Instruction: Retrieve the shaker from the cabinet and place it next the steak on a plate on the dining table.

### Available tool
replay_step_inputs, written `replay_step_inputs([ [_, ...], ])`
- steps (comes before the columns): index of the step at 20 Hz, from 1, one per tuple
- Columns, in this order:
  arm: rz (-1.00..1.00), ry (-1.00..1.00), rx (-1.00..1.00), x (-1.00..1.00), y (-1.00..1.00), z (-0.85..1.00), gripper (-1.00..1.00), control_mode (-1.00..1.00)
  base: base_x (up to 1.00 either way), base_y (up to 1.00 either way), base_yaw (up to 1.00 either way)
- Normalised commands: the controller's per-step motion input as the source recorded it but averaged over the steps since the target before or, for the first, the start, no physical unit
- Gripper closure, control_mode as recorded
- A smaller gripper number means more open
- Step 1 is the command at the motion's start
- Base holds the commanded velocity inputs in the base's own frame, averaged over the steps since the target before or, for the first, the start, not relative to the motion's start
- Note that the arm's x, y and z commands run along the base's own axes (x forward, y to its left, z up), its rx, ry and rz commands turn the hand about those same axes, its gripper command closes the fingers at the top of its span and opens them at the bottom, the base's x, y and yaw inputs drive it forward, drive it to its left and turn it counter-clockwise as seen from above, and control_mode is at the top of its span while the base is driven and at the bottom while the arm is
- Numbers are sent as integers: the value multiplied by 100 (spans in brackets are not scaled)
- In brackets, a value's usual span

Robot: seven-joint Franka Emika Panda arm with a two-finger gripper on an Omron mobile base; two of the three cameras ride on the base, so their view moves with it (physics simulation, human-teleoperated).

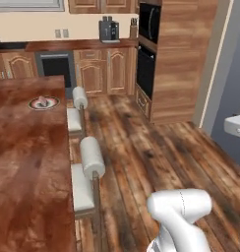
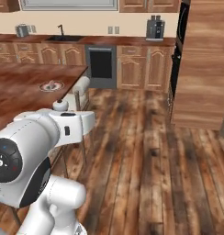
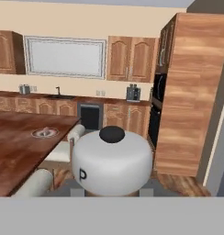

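In the hand view the shaker (image 3: 112,160) looms close at the bottom centre: a pale rounded top with a dark cap and a letter P on its front. My gripper (image 3: 112,192) is shut on it, its fingertips mostly hidden behind the shaker. Off to the left stretches the dining table (image 1: 23,157) (image 2: 17,87) (image 3: 17,151), glossy reddish-brown. On it sits the plate (image 1: 53,104) (image 2: 58,86) (image 3: 36,134), and on that lies the pinkish steak (image 1: 42,101) (image 2: 51,84) (image 3: 46,131). Which of the wood units is the cabinet I cannot tell.
Two white-cushioned stools (image 1: 85,172) (image 1: 75,113) stand along the table's right edge. A tall wood unit with built-in ovens (image 1: 183,59) (image 3: 192,92) rises on the right. Counters with a coffee machine (image 1: 108,30) line the back wall. Plank floor (image 1: 156,147) lies between.
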Motion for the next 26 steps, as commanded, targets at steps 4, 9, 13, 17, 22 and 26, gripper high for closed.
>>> replay_step_inputs([
  [4, 0, 0, 0, 0, 0, 0, 100, 100, 100, 8, 0],
  [9, 0, 0, 0, 0, 0, 0, 100, 100, 100, 2, 2],
  [13, 0, 0, 0, 0, 0, 0, 100, 100, 100, 0, 1],
  [17, 0, 0, 0, 0, 0, 0, 100, 100, 100, 1, 8],
  [22, 0, 0, 0, 0, 0, 0, 100, 100, 100, 0, 20],
  [26, 0, 0, 0, 0, 0, 0, 100, 100, 100, 0, 30],
])
